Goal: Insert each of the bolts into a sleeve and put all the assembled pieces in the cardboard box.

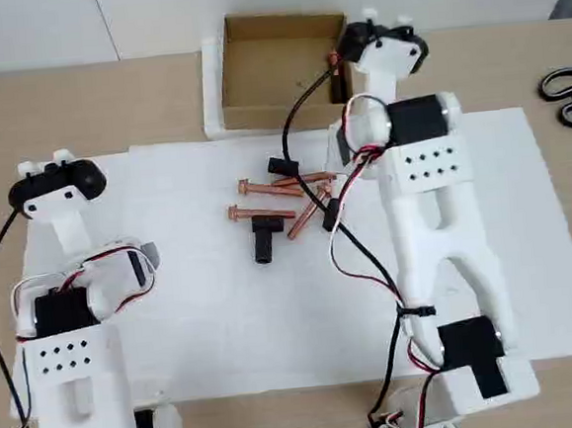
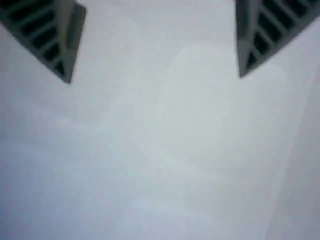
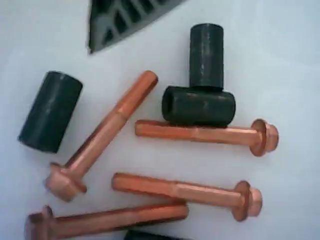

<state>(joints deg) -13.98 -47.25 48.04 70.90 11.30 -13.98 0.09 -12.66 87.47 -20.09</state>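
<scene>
Left gripper [image 2: 154, 77]: released, its two ribbed fingers [image 2: 55, 35] spread wide over bare white sheet [image 1: 226, 328], at the sheet's left end near the left edge of the bench [image 1: 59, 103]. Right gripper [image 3: 120, 22]: poised above the loose parts; whether it is released or clenched cannot be told. Beneath it lie four copper bolts [image 3: 205, 134] and four black sleeves [image 3: 50, 111], all flat on the sheet and gathered a little toward the far edge from the sheet's middle. All bolts on the sheet lie loose outside the sleeves. Two sleeves form a T, one butted end-on against the side of the other, and the crosswise one touches the shank of a bolt. A third sleeve lies apart beside a slanted bolt; the fourth lies at the far side of the group, past the last bolt. The right arm [image 1: 435, 212] stretches over the sheet's right half, its wrist beside the right wall of the box [image 1: 287, 95]. The box stands open just beyond the sheet's far edge, near the far edge of the bench. Scissors [image 1: 569, 93] lie at the right edge of the bench.
</scene>
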